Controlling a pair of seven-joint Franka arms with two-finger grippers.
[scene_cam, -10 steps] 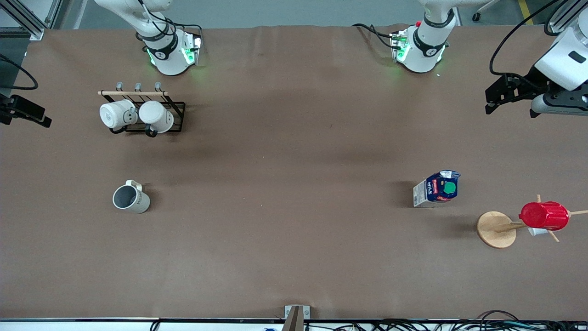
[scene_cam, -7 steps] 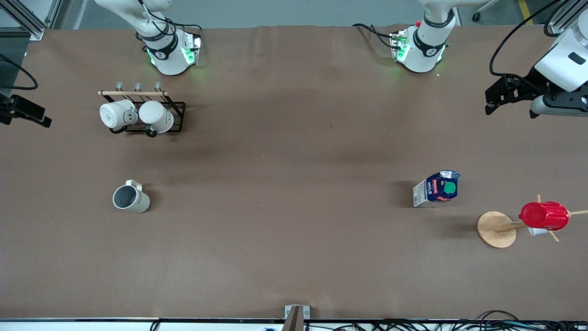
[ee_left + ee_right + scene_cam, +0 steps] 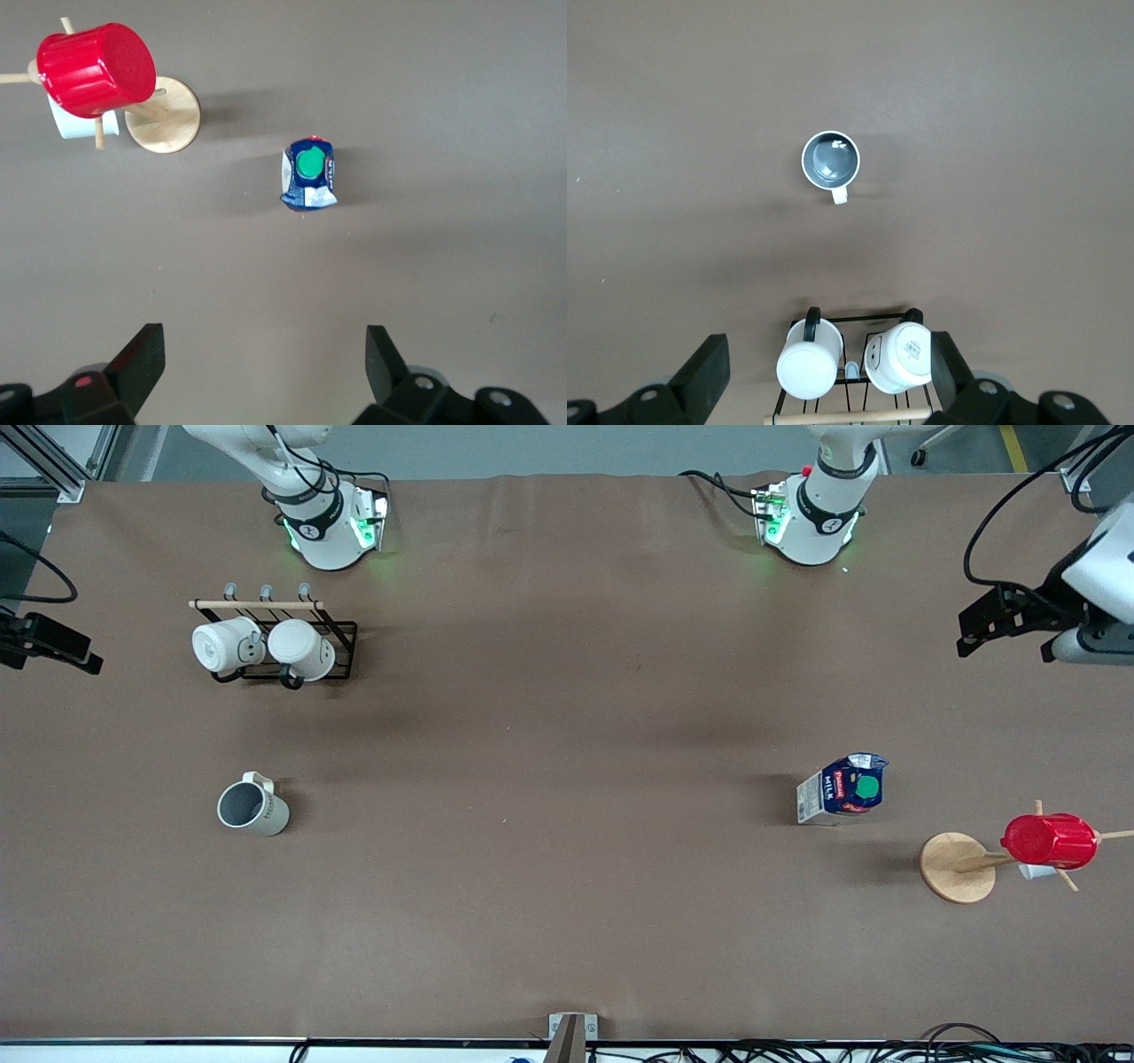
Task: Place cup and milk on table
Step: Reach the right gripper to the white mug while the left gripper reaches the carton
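Observation:
The cream-white cup (image 3: pixel 252 810) stands upright on the brown table (image 3: pixel 567 735) toward the right arm's end; the right wrist view shows its grey inside (image 3: pixel 830 160). The dark-blue milk (image 3: pixel 842 788) with its green cap stands on the table toward the left arm's end and also shows in the left wrist view (image 3: pixel 308 173). My left gripper (image 3: pixel 264 343) is open and empty, high over the table's end (image 3: pixel 1005 620). My right gripper (image 3: pixel 828 350) is open and empty, high over the opposite end (image 3: pixel 49 642). Neither touches anything.
A black wire rack (image 3: pixel 341 631) holding two bright white mugs (image 3: pixel 266 648) stands near the right arm's base. A wooden mug tree (image 3: pixel 955 866) carrying a red ribbed cup (image 3: pixel 1050 840) stands beside the milk, nearer the front camera.
My left gripper has moved outward toward the table's end. The right gripper has barely shifted. The cup and the milk have not moved.

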